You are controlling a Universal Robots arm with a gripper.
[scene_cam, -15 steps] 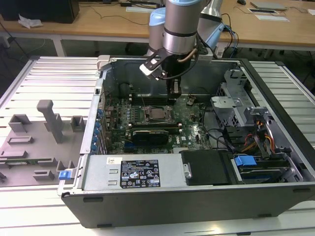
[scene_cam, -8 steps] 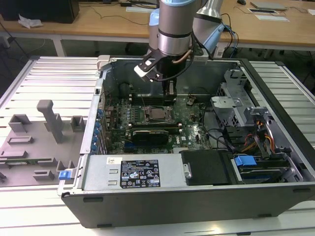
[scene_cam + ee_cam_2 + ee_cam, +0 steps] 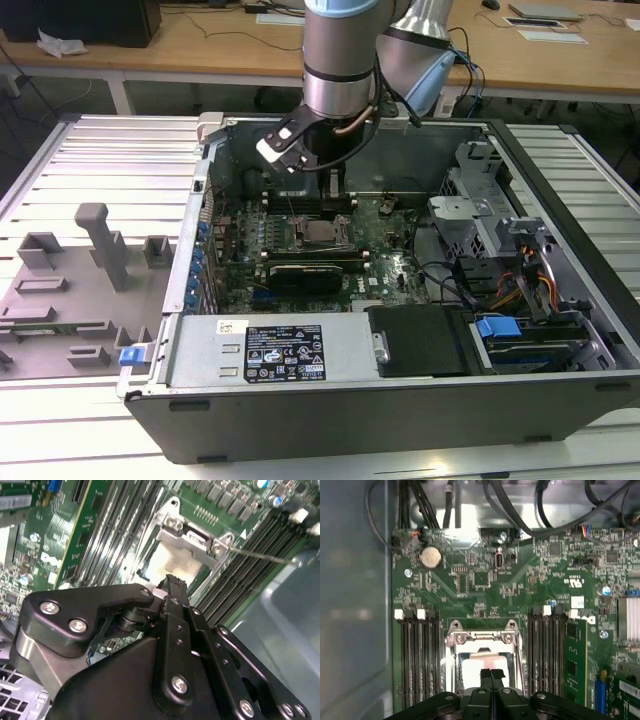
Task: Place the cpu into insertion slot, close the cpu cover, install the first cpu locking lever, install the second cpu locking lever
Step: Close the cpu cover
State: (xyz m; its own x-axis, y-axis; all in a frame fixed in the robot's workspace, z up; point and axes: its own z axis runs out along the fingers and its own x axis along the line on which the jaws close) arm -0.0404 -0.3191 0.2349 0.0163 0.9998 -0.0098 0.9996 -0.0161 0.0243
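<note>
- We see the gripper (image 3: 491, 676), tips pressed together and empty, just above the insertion slot (image 3: 475, 666).
- That slot sits in the open computer case (image 3: 400, 420); the cpu cover (image 3: 482, 639) lies over it.

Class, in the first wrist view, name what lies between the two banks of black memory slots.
In the first wrist view, the insertion slot lies between the memory slots, and the gripper hangs over it.
</note>
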